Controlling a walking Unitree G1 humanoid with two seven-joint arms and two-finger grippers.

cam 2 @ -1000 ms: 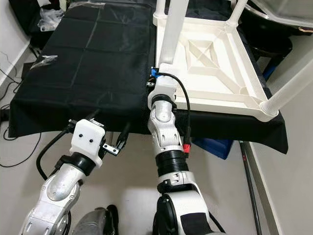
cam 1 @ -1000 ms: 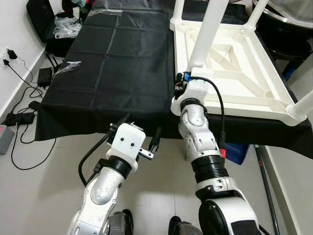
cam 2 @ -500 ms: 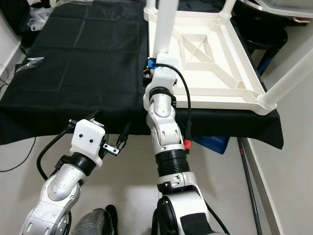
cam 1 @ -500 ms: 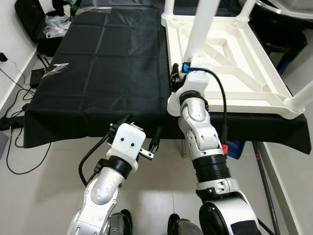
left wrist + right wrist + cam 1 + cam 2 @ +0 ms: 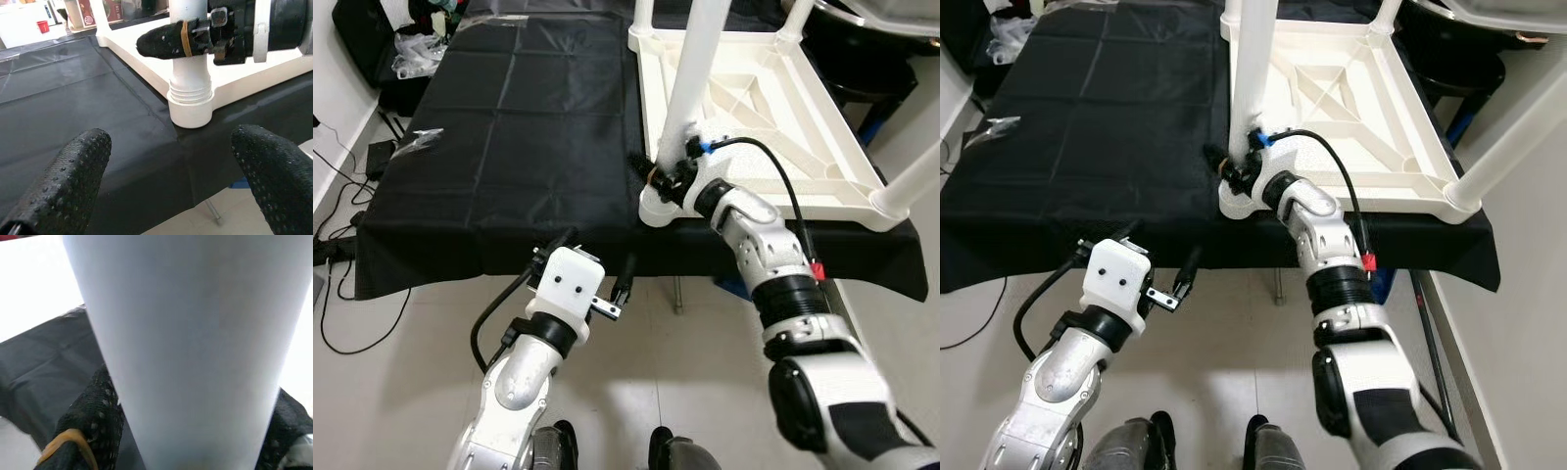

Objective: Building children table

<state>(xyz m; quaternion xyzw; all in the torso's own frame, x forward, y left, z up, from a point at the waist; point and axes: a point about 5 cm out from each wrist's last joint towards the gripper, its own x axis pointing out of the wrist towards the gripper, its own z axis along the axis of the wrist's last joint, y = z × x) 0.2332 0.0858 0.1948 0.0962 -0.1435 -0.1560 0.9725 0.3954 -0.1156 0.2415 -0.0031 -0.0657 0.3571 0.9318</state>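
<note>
A white children's table (image 5: 773,127) lies upside down on a black-covered table (image 5: 529,127), its legs pointing up. The near-left leg (image 5: 690,88) stands in its corner socket (image 5: 190,98). My right gripper (image 5: 668,174) is shut on that leg just above the socket, one black finger (image 5: 166,41) across its front. In the right wrist view the white leg (image 5: 190,342) stands between the fingers (image 5: 93,421). My left gripper (image 5: 594,257) is held open in front of the table's front edge, facing the socket, with nothing between its fingertips (image 5: 63,176).
Another white leg (image 5: 911,186) rises at the near-right corner. Cables and a power brick (image 5: 342,245) lie on the floor at the left. A plastic bag (image 5: 416,54) sits beyond the far-left corner. A dark round seat (image 5: 871,59) stands at the back right.
The camera has shifted. My right forearm has swung out to the right and its gripper has come round onto the base of the near-left leg. The left arm has not moved.
</note>
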